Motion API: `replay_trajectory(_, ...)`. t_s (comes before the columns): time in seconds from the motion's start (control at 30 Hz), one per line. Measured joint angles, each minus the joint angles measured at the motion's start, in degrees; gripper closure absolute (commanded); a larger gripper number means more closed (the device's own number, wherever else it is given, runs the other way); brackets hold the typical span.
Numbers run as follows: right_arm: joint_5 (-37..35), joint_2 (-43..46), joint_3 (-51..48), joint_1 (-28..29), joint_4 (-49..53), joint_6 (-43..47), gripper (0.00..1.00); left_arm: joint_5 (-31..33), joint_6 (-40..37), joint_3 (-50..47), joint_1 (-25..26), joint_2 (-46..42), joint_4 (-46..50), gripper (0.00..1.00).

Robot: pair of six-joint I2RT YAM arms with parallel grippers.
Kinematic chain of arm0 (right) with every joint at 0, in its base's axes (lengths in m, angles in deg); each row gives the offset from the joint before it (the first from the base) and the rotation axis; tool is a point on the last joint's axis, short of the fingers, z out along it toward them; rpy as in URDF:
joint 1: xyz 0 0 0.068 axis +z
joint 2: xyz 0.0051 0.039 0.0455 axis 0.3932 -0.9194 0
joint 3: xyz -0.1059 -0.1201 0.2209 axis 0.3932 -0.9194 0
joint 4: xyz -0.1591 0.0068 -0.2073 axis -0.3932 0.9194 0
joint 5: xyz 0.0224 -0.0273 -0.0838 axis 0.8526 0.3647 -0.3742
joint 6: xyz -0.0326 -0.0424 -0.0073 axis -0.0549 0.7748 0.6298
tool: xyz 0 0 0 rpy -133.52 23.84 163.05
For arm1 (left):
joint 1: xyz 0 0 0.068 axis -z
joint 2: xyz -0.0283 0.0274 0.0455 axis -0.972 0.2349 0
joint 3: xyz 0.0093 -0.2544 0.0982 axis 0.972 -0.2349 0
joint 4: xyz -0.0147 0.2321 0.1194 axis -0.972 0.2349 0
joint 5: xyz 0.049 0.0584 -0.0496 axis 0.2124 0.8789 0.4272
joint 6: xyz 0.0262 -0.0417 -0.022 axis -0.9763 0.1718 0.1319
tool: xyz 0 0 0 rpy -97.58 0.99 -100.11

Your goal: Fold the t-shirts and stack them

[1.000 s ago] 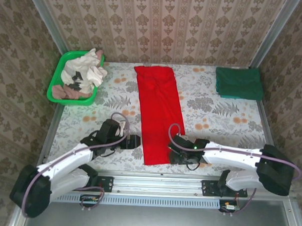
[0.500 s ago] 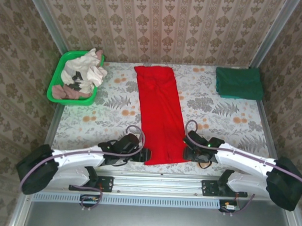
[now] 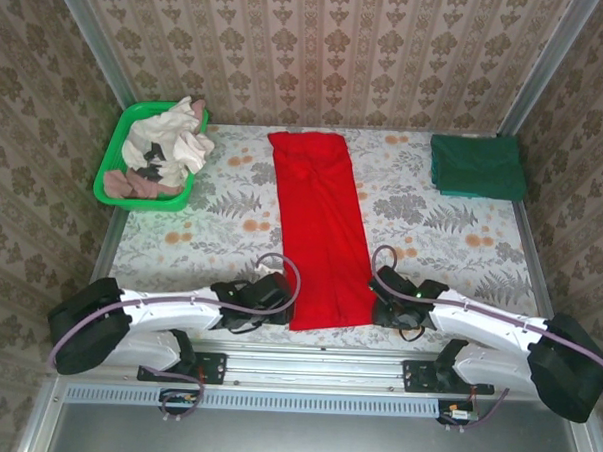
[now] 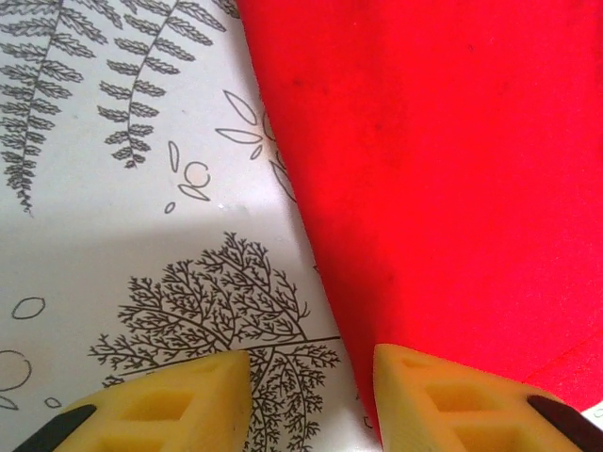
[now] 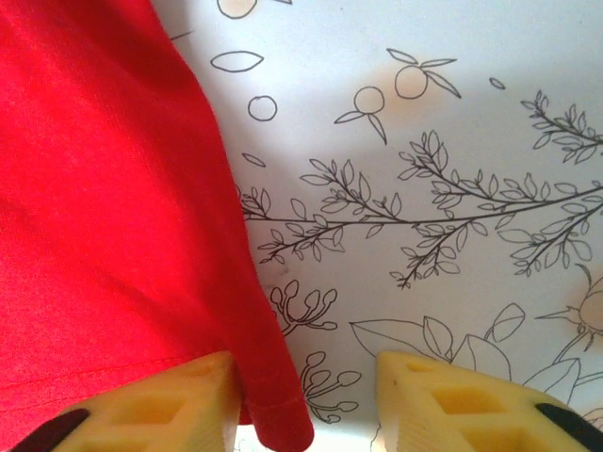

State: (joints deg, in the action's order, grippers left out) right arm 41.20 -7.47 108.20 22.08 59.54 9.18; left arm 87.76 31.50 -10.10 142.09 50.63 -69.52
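At the far left, the green basket (image 3: 112, 170) of mixed clothes (image 3: 167, 145) is sitting untouched. The left gripper (image 3: 281, 303) has been dropping toward the near edge over the last second and is now lying low at the near-left corner of the red t-shirt (image 3: 319, 227). Its jaws have been narrowing. In the left wrist view they are still parted, straddling the shirt's side edge, with one yellow finger (image 4: 443, 395) over red cloth and the other over the flower-printed tablecloth (image 4: 141, 217).

The red t-shirt is lying as a long strip down the middle of the table, sleeves already folded in. The right gripper (image 3: 380, 310) has been sliding outward to the near-right corner. Its jaws are also closing in but still apart, with the hem corner (image 5: 278, 414) lying between them. Both arms seem to be setting up to pinch the hem and fold it lengthwise.

The dark green t-shirt (image 3: 477, 166) is resting folded at the far right.

The hem is lying close to the table's near edge, leaving little room behind the grippers. Bare tablecloth is flanking the strip on both sides, and the path up toward the collar is open.
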Motion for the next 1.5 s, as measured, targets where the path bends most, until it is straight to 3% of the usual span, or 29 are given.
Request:
replay_trajectory(0.07, -0.07, -0.15, 0.15, 0.00, 0.22, 0.02, 0.63, 1.05, 1.29, 1.03, 1.03, 0.07, 1.31, 0.61)
replay_trajectory(0.17, -0.20, -0.33, 0.52, 0.00, 0.63, 0.04, 0.66, -0.09, 4.26, 1.27, 2.80, -1.16, 1.77, 0.53)
replay_trajectory(0.4, -0.35, -0.24, 0.68, 0.02, 0.72, 0.26, 0.67, 0.61, 7.61, 1.60, 4.70, -11.19, 6.21, 0.43)
replay_trajectory(0.73, 2.03, -0.07, 0.94, 0.09, -4.33, 1.22, 0.67, -0.98, 9.31, 2.03, 5.60, -0.37, 3.10, 0.53)
replay_trajectory(0.87, 2.27, 0.55, 1.03, 0.09, -5.31, 1.55, 0.56, -0.96, 9.57, 2.05, 5.60, -0.09, 2.91, 0.55)
replay_trajectory(1.5, -0.17, -1.86, 1.51, 0.07, -4.59, 1.60, 0.62, -1.03, 9.60, 6.88, 8.61, 4.00, 2.32, 0.56)
